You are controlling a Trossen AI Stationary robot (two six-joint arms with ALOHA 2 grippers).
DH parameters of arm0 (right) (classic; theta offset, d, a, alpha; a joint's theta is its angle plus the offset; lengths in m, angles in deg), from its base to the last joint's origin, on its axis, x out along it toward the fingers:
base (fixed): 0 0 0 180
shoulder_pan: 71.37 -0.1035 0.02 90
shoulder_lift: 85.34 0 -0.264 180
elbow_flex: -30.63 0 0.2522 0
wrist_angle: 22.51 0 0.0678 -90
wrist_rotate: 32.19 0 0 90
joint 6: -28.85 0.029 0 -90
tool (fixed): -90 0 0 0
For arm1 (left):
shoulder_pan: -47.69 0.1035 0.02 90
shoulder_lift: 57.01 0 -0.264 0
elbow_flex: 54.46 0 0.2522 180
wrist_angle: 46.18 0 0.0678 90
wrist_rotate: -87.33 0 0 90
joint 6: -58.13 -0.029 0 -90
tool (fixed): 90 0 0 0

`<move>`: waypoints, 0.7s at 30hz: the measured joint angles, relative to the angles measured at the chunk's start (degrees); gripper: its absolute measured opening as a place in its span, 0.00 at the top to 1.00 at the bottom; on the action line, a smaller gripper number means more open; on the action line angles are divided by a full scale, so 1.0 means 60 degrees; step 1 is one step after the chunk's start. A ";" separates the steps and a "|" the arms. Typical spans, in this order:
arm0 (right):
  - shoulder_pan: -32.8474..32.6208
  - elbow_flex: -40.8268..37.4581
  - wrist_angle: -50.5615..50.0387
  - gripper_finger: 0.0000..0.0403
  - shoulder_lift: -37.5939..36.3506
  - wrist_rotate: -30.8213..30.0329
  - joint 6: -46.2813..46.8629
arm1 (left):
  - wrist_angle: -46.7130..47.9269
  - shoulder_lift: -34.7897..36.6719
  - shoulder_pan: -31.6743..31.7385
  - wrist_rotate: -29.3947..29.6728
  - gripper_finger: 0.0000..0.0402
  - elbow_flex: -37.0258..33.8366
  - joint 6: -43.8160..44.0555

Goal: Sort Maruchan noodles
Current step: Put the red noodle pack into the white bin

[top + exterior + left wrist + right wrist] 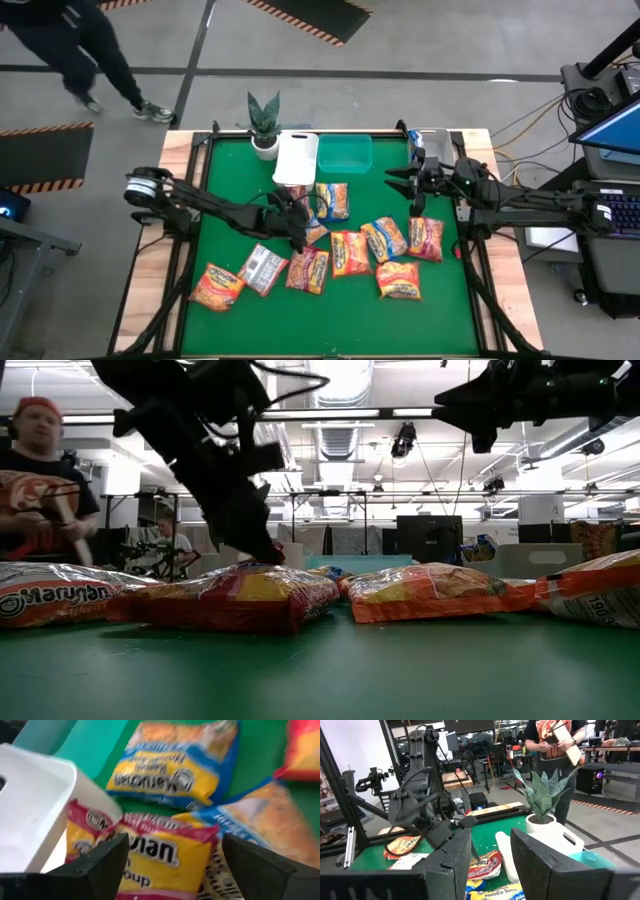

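Note:
Several Maruchan noodle packets lie flat on the green table, among them a blue-marked one, orange ones and one turned face down. My left gripper is open and low, slanting down over a red-and-yellow packet beside the white bin. One finger stands toward each end of that packet. My right gripper waits open and empty, raised above the table's far right, near the grey bin. My left gripper's open fingers come slanting down from the table's left onto the red-and-yellow packet, which leans against the white bin's near end. Whether the tips touch it, I cannot tell.
White bin, teal bin and grey bin stand along the far edge, with a potted plant at their left. A blue packet lies just beyond the left gripper. A person stands behind the table. Bare green surface lies along the near edge.

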 joint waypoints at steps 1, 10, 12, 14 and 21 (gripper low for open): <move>0.0000 0.0000 -0.0008 0.68 0.0014 0.0000 -0.0007 | 0.0028 -0.0045 0.0001 0.0122 0.27 0.0004 0.0118; 0.0000 0.0000 0.0001 0.68 0.0123 -0.0062 -0.0156 | 0.0288 -0.0203 0.0033 0.0553 0.50 0.0015 0.0651; 0.0000 0.0000 0.0012 0.68 0.0119 -0.0155 -0.0146 | 0.0628 -0.0176 0.0033 0.0745 0.62 0.0015 0.0755; 0.0000 0.0000 0.0008 0.68 0.0123 -0.0168 -0.0125 | 0.1083 -0.0043 0.0035 0.0834 0.75 0.0029 0.0883; 0.0000 0.0000 0.0012 0.68 0.0123 -0.0169 -0.0128 | 0.2114 0.1241 0.0023 0.1697 0.98 0.0077 0.1704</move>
